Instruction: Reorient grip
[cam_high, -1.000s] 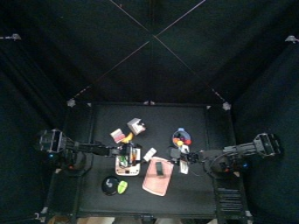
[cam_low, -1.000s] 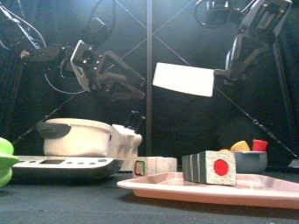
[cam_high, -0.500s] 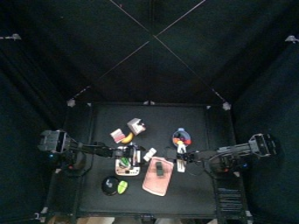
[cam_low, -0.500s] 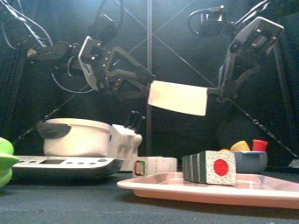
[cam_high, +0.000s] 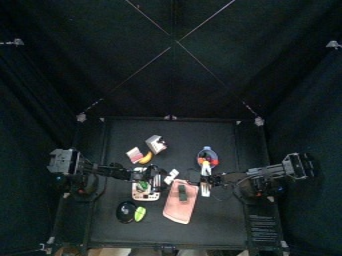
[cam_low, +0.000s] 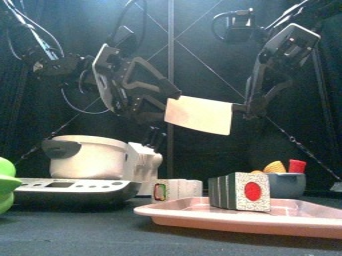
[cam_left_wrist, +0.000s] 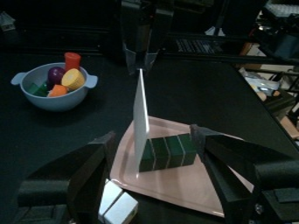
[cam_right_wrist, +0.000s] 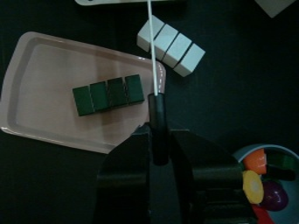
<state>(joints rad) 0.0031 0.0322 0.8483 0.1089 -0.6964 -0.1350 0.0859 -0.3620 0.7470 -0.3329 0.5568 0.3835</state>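
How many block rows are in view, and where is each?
2. The green row lies on the pink tray. The white row lies on the table just beside the tray. Others may be hidden.

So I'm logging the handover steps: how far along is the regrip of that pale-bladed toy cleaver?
Done: the pale-bladed toy cleaver is lifted off the table, above the pink tray, pinched by the right tool. In hand: the left tool is open, its jaws on either side of the blade's free end, not yet closed. Left: close the left tool on the blade, release the right, and finish the new grip.
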